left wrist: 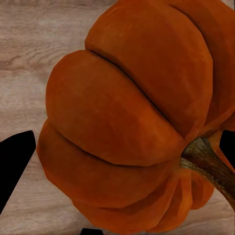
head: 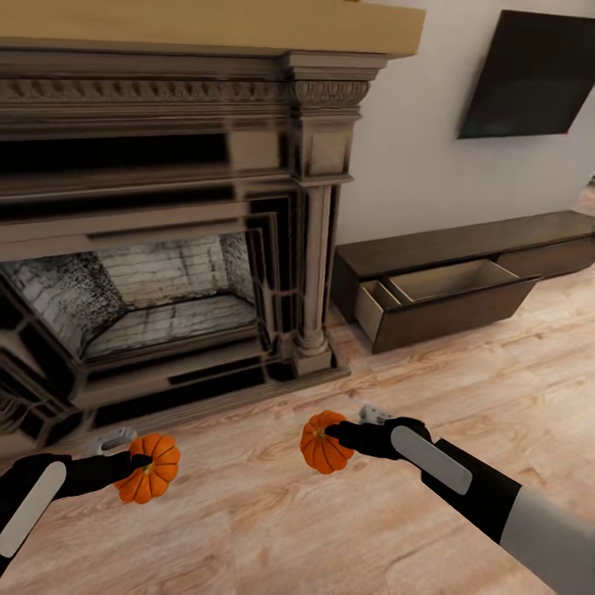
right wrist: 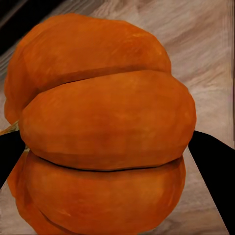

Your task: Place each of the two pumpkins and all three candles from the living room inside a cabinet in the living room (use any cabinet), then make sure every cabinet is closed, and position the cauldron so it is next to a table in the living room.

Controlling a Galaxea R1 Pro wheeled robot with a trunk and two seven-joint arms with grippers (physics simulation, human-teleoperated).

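Observation:
I hold two small orange ribbed pumpkins above the wood floor. My left gripper [head: 142,464] is shut on one pumpkin [head: 150,468] at the lower left; up close, that pumpkin [left wrist: 132,117] shows its brown stem between the black fingers [left wrist: 12,164]. My right gripper [head: 330,431] is shut on the other pumpkin [head: 323,444] near the middle, and the same pumpkin [right wrist: 103,132] sits between dark fingers [right wrist: 215,169] in the right wrist view. The long dark-brown cabinet [head: 463,248] stands against the far right wall with one drawer [head: 442,297] pulled open, its beige inside bare.
A large dark stone fireplace [head: 165,240] with a pale wooden mantel [head: 207,25] fills the left and centre ahead. A black TV [head: 533,74] hangs on the white wall above the cabinet. Light wood floor [head: 463,413] stretches between me and the cabinet.

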